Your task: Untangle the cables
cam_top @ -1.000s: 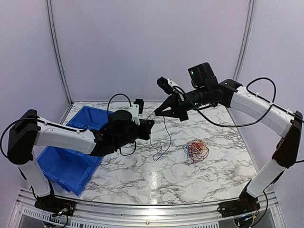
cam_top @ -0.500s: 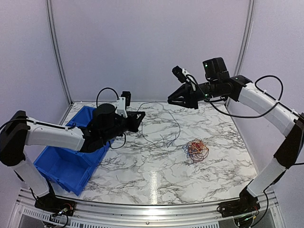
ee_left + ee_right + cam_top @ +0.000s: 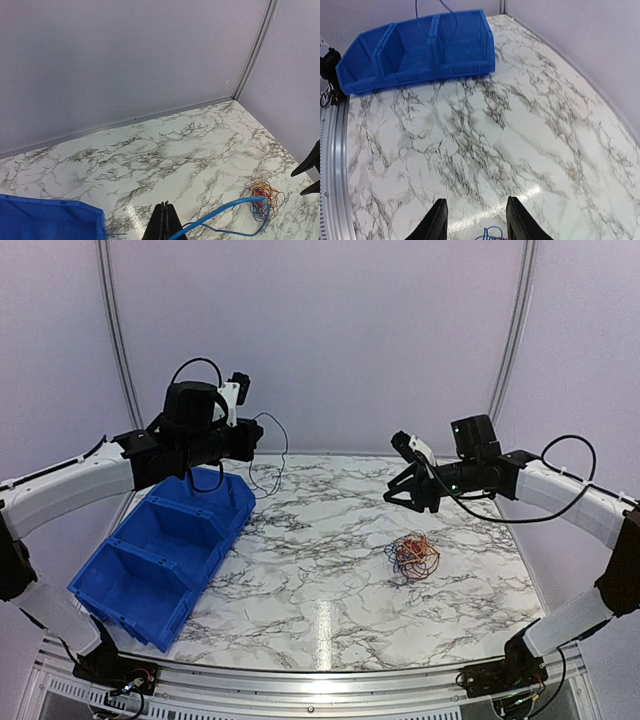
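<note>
My left pincer (image 3: 246, 441) is raised above the far end of the blue bin (image 3: 160, 550), toward 10 o'clock on the bench (image 3: 320, 600). Its two fingers are pressed flat together in the left wrist view, left pincer (image 3: 164, 224), with a single blue cable (image 3: 220, 212) pinched between them. The cable leaves the fingertips toward 3 o'clock and curls back in a loop low in that view. From the top camera the same strand shows as a thin dark line (image 3: 283, 445) arching away from the pincer and hanging down toward the bin's far corner.

My right pincer (image 3: 396, 493) hangs in the air near 2 o'clock on the bench, pointing toward the left arm. Its fingers stand well apart, right pincer (image 3: 476, 222), and nothing lies between them. A small curl of blue wire shows just below the gap at 6 o'clock, but I cannot tell whether it touches either finger.

The rest of the cables sit as a small tangle (image 3: 412, 556) of orange, red and blue on the bench, at about 5 o'clock from my right pincer and well apart from the bin.
</note>
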You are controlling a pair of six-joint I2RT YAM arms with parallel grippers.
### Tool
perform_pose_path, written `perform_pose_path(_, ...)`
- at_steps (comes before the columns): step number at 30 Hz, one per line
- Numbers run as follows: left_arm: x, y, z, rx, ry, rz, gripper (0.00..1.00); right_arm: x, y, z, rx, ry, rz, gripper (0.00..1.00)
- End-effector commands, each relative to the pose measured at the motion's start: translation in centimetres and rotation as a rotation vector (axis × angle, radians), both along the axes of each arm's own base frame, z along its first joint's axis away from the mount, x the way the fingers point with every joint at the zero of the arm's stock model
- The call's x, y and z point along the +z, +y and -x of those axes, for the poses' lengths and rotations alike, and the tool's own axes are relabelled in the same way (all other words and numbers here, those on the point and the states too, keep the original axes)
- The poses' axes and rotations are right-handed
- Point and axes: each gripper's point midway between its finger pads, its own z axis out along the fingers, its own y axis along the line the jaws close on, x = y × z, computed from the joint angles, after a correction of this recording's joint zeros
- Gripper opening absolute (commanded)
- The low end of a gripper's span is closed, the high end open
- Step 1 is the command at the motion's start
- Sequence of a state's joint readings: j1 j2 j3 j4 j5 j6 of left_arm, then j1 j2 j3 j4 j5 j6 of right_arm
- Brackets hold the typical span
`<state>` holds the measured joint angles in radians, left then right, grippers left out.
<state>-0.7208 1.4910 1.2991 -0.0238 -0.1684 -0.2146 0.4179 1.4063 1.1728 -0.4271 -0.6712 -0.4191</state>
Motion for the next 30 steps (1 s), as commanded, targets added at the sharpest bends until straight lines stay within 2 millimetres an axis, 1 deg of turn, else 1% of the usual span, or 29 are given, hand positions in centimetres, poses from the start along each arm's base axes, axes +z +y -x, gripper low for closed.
perform_pose_path(1,1.6,3.3,0.3,0.051,0.007,-0.177,0.0,-0.8,-2.1,-0.1,-0.047,-0.06,-0.024,0.41)
perform_pose_path(2,2.3,3.8,0.1,0.066,-0.009,-0.188,0.0,-1.8,-2.7,0.0,-0.061,-0.05,-0.023,0.41)
perform_pose_path(5,4.3,5.4,-0.4,0.114,-0.056,-0.228,0.0,-3.5,-4.2,0.2,-0.098,-0.034,-0.056,0.41)
perform_pose_path(8,5.6,7.1,-1.0,0.156,-0.075,-0.25,0.0,-4.5,-5.5,0.6,-0.115,-0.023,-0.081,0.41)
perform_pose_path(12,5.9,9.3,-1.8,0.194,-0.079,-0.307,0.0,-4.7,-7.1,-0.1,-0.164,-0.037,-0.087,0.41)
perform_pose_path(17,6.0,13.2,-2.9,0.278,-0.072,-0.346,0.0,-5.0,-8.1,-0.4,-0.191,-0.047,-0.082,0.41)
perform_pose_path(21,5.3,16.3,-4.0,0.341,-0.052,-0.372,0.0,-5.3,-8.3,-0.8,-0.197,-0.053,-0.069,0.41)
perform_pose_path(24,4.6,17.9,-4.8,0.38,-0.029,-0.379,0.0,-5.6,-8.2,-0.8,-0.188,-0.043,-0.068,0.42)
perform_pose_path(27,3.2,19.1,-5.5,0.405,-0.003,-0.405,0.0,-5.9,-8.2,-0.8,-0.182,-0.039,-0.062,0.42)
perform_pose_path(30,1.4,19.7,-6.2,0.415,0.032,-0.435,0.0,-6.1,-8.2,-0.8,-0.179,-0.039,-0.055,0.42)
